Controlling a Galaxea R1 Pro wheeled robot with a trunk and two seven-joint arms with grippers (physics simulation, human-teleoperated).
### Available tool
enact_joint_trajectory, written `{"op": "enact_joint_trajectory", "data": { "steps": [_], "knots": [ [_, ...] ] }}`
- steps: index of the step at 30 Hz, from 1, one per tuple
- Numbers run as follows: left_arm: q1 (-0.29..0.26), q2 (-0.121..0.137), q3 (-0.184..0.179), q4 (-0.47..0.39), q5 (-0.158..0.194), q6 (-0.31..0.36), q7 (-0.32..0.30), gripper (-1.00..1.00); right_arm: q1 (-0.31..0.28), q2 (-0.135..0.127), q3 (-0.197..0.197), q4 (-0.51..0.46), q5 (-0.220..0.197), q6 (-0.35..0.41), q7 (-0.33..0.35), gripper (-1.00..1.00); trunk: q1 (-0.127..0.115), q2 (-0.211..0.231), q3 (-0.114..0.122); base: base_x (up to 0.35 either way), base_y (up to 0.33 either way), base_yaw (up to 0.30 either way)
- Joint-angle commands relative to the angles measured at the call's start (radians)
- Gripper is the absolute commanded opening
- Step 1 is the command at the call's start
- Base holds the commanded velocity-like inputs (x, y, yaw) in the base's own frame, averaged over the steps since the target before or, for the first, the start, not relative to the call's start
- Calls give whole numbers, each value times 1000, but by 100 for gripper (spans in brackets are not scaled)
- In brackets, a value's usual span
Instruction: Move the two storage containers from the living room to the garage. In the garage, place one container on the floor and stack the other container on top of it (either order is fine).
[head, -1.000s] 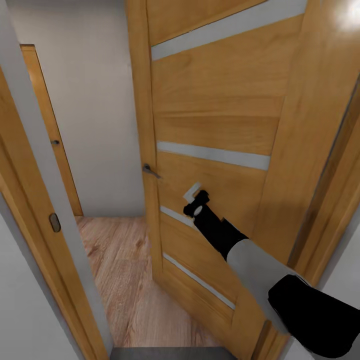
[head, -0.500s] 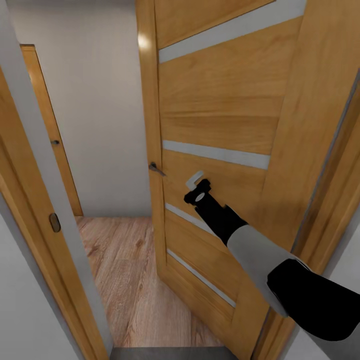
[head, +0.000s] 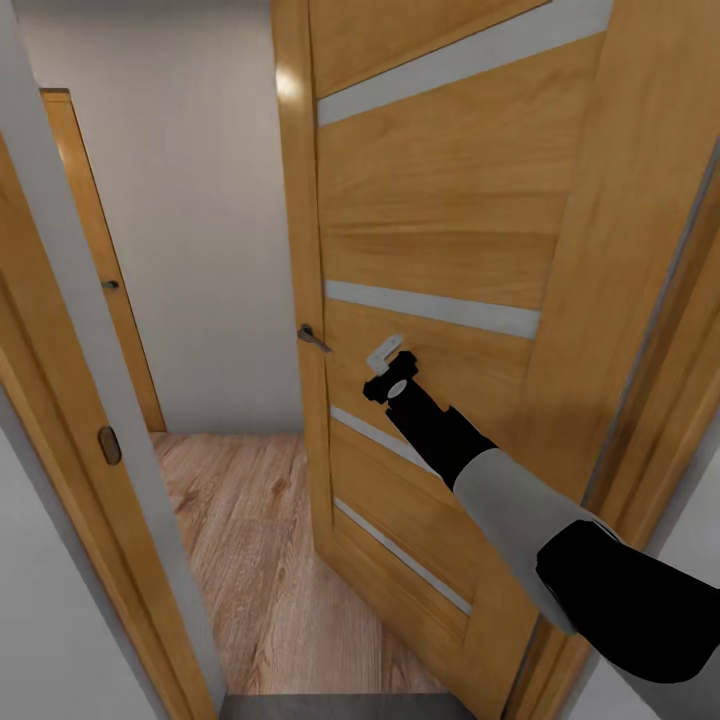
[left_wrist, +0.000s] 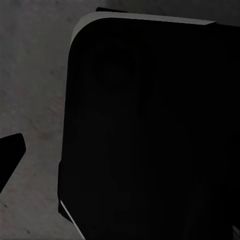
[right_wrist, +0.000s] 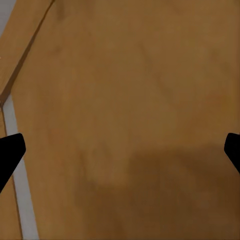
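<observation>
Head view: right gripper (head: 386, 372) pressed against wooden door (head: 450, 230), lever handle (head: 312, 337) at its nine o'clock; transit step, no storage containers seen. Right wrist view: fingertips (right_wrist: 11, 152) spread wide, empty, facing the panel; next, push wider. Left wrist view: dark body over concrete floor (left_wrist: 30, 75), finger state undeterminable.

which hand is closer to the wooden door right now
Right. The right hand is up against the wooden door, fingertips spread. The left hand faces dark grey floor.

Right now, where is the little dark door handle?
In the head view, the small dark lever handle sticks out from the wooden door's left edge, just left of the right gripper.
</observation>
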Motion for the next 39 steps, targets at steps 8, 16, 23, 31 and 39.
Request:
{"op": "enact_joint_trajectory", "data": {
  "steps": [8, 16, 23, 31, 39],
  "knots": [
    [0, 1, 0, 0, 9, -2, 0, 100, -1, 0, 3, -1, 6, 8, -5, 100, 0, -1, -1, 94, 0, 0],
    [0, 1, 0, 0, 9, -2, 0, 100, -1, 0, 3, -1, 6, 7, -8, 100, 0, -1, -1, 302, 0, 0],
    [0, 1, 0, 0, 8, -2, 0, 100, -1, 0, 3, -1, 6, 7, -10, 100, 0, -1, -1, 320, 0, 0],
    [0, 1, 0, 0, 9, -2, 0, 100, -1, 0, 3, -1, 7, 7, -9, 100, 0, -1, -1, 165, 0, 0],
    [0, 1, 0, 0, 8, -2, 0, 100, -1, 0, 3, -1, 6, 8, -7, 100, 0, -1, -1, 4, 0, 0]
  ]
}}
